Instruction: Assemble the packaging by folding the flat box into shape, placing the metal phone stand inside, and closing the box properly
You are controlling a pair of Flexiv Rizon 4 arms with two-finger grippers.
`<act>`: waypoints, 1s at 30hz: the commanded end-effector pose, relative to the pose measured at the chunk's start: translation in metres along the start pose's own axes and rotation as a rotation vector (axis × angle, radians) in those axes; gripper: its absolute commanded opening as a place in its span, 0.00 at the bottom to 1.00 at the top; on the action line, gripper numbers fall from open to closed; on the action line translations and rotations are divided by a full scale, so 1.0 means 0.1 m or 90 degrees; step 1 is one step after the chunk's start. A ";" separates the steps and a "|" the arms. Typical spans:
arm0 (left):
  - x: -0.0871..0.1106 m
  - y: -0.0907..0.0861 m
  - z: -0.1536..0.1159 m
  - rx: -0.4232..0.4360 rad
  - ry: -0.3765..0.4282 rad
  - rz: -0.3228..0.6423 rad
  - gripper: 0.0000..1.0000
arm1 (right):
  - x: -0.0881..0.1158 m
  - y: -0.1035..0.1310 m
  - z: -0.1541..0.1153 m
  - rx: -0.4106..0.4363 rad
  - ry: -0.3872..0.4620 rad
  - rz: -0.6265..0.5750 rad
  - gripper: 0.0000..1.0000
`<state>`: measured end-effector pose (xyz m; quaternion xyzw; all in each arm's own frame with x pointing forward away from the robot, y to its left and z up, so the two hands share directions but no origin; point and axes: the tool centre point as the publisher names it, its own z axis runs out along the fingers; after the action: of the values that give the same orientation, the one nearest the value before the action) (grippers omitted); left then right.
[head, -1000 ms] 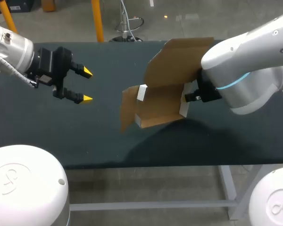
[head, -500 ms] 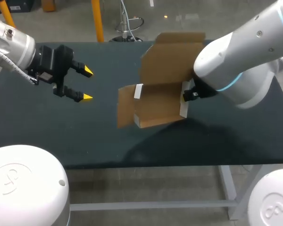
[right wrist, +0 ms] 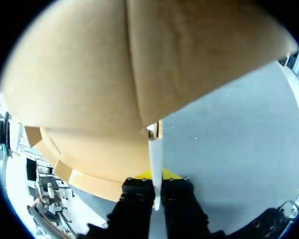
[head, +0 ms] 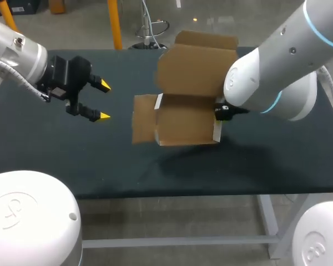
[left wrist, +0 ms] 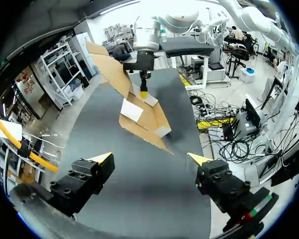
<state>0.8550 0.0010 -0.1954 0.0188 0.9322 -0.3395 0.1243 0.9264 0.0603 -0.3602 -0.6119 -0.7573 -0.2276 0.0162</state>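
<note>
Box [head: 186,119]: brown corrugated cardboard, matte, inner face brown w/ white cut edges. Partly folded: shallow rectangular tray, low walls up. Large lid flap [head: 197,69] stands off the tray's far side, creased across near its top. Smaller side flap [head: 144,119] sticks out flat toward L claw. Box sits approx. mid worktop, a bit right of centre. Shadow lies on the surface under its near side; can't tell if the base touches the worktop.

Worktop [head: 55,155]: dark, flat, fine-textured surface, straight edges.

R claw [right wrist: 155,177]: pressed together on the box's right wall. In R wrist view the thin white-edged panel runs up betw. the two yellow tips, both fingers touching it from opp. sides. In head view the claw is mostly hidden under the R arm [head: 277,83], which comes in from the right over the worktop's far right corner. Also seen from L wrist view, pointing down onto the box [left wrist: 139,114].

L claw [head: 104,100]: fingers spread wide, nothing betw. them. Over left part of worktop, well apart from box, tips aimed toward it.

Room: wide stretch of dark surface betw. L claw and side flap, and a band betw. box and near edge. In head view the lid flap's top overlaps the far edge.
</note>
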 end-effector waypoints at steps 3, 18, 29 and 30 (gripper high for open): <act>-0.05 0.00 0.08 -0.011 0.002 0.002 1.00 | 0.09 -0.02 0.00 0.256 -0.126 0.015 0.00; -0.07 0.04 0.15 -0.012 0.032 0.016 1.00 | -0.02 -0.31 0.09 0.349 -0.095 0.045 0.00; -0.10 0.05 0.20 -0.008 0.037 0.015 1.00 | -0.04 -0.39 0.13 0.384 -0.092 0.067 0.00; -0.10 0.05 0.20 -0.008 0.038 0.016 1.00 | -0.04 -0.39 0.13 0.387 -0.095 0.068 0.00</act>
<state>0.8673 -0.0067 -0.2105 0.0385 0.9366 -0.3325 0.1037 0.8904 0.0543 -0.3864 -0.6428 -0.7585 -0.0043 0.1071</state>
